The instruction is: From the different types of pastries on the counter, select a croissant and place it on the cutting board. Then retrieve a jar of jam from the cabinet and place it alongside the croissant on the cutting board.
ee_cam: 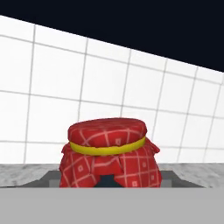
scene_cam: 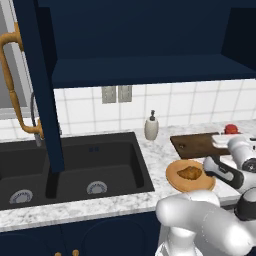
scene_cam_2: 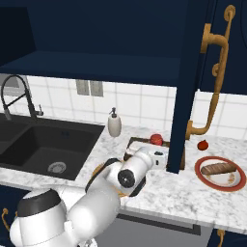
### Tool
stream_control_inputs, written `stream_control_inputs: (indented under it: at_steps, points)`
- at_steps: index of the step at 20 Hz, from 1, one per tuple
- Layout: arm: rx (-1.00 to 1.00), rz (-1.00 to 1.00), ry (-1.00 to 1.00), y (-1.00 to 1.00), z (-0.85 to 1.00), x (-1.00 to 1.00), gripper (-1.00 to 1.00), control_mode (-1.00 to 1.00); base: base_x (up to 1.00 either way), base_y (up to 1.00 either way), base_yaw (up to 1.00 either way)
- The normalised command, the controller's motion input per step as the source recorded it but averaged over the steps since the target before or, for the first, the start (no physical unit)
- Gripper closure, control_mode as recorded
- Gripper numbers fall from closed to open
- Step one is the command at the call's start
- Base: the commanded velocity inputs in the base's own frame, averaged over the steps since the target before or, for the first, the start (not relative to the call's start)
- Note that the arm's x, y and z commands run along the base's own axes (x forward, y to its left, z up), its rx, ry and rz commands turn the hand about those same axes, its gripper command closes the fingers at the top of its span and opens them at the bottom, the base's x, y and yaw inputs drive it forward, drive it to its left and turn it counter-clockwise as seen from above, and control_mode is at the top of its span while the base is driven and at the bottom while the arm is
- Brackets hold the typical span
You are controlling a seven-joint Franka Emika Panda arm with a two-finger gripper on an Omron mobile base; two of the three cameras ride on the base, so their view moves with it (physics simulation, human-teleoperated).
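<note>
The jar of jam point(ee_cam: 107, 156), wearing a red checked cloth cap tied with a yellow band, sits low and close in the hand view. It stands at the far right of the dark cutting board point(scene_cam: 195, 145), in front of the tiled wall. My gripper point(scene_cam_2: 157, 147) reaches over the board straight at the jar point(scene_cam_2: 156, 139) and is shut on it; the fingers are hidden. The croissant point(scene_cam: 189, 173) lies on a round tan plate point(scene_cam: 175, 184) at the counter's point(scene_cam: 100, 205) front edge, just before the board. The cabinet point(scene_cam: 150, 70) door point(scene_cam_2: 187, 82) hangs open.
A log-shaped roll point(scene_cam_2: 218, 169) lies on a red plate point(scene_cam_2: 236, 182) at the right, with a small red round object point(scene_cam_2: 203, 144) behind it. A soap dispenser point(scene_cam: 151, 127) stands left of the board. The black sink point(scene_cam: 75, 165) and its faucet point(scene_cam_2: 14, 94) lie further left.
</note>
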Motion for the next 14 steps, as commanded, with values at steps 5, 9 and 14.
stream_control_inputs:
  at_steps: [5, 9, 14]
  points:
    - [0.00, 0.01, 0.00, 0.00, -0.04, -0.11, 1.00, -1.00, 0.00, 0.00, 0.00]
    - [0.00, 0.00, 0.00, 0.23, -0.15, -0.21, 1.00, -1.00, 0.00, 0.00, 0.00]
    - [0.06, 0.01, 0.01, 0.43, 0.06, 0.34, 1.00, -1.00, 0.00, 0.00, 0.00]
